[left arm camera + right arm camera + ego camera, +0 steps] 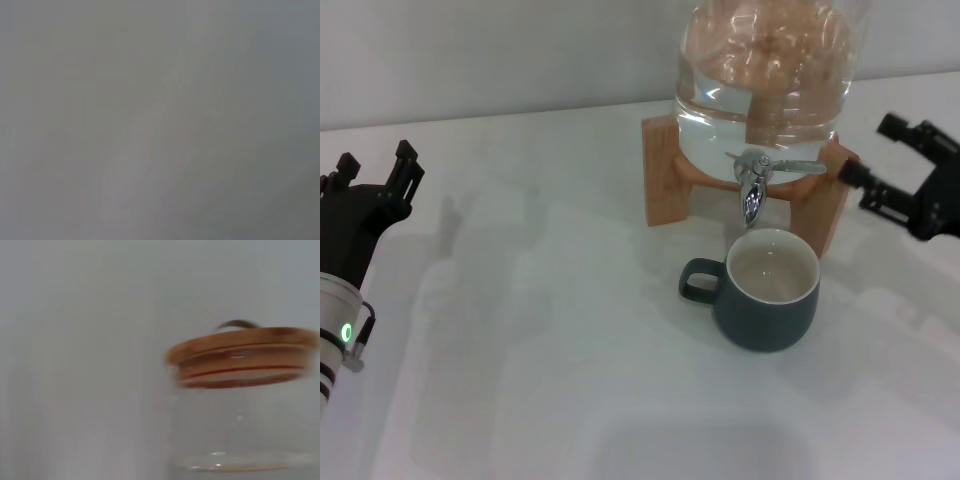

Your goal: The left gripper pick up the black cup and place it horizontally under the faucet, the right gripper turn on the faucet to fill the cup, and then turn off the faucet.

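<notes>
The black cup (767, 290) stands upright on the white table, its handle pointing left, directly below the faucet's nozzle. The chrome faucet (757, 178) sticks out of the glass jar, its flat lever pointing right. No water stream shows. My left gripper (375, 170) is open and empty at the far left, well away from the cup. My right gripper (875, 150) is open and empty, just right of the lever's tip, not touching it. The left wrist view shows only plain grey.
The big clear glass jar (770, 70) holds water and rests on a wooden stand (665, 175) at the back. The right wrist view shows the jar's wooden lid (240, 357) and its glass wall (235, 435). The white table (540, 350) stretches left and forward.
</notes>
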Motion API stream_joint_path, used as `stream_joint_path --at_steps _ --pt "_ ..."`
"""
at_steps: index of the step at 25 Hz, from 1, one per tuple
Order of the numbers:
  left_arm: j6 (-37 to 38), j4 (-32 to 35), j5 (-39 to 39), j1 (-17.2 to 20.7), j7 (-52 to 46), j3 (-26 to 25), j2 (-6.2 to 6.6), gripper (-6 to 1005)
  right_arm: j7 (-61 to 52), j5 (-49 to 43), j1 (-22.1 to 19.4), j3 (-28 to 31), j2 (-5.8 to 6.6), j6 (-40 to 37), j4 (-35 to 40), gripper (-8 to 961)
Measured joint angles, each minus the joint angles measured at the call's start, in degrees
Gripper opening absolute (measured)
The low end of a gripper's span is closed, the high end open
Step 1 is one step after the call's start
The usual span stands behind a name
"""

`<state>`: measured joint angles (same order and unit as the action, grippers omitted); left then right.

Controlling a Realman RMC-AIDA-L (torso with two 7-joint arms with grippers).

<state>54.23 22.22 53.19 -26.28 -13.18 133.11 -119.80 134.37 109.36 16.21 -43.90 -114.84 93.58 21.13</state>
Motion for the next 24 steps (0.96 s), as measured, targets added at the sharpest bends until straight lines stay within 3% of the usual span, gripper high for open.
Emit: stream_joint_path --at_steps 6,13,24 --pt "0.18 -0.18 0.0 0.0 0.0 -0.26 0.0 760 3.67 0.17 1.48 11.51 -0.04 -5.68 -4.6 825" --pt "0.39 -0.24 1.31 -0.15 0.0 -0.45 0.0 760 9.06 1.16 2.55 21.01 -0.18 -12.63 -9.48 825" --pt "0.44 -0.32 2.21 -0.51 0.35 -0.14 0.0 760 18.11 6.98 3.31 22.3 -0.29 -20.07 -12.15 825"
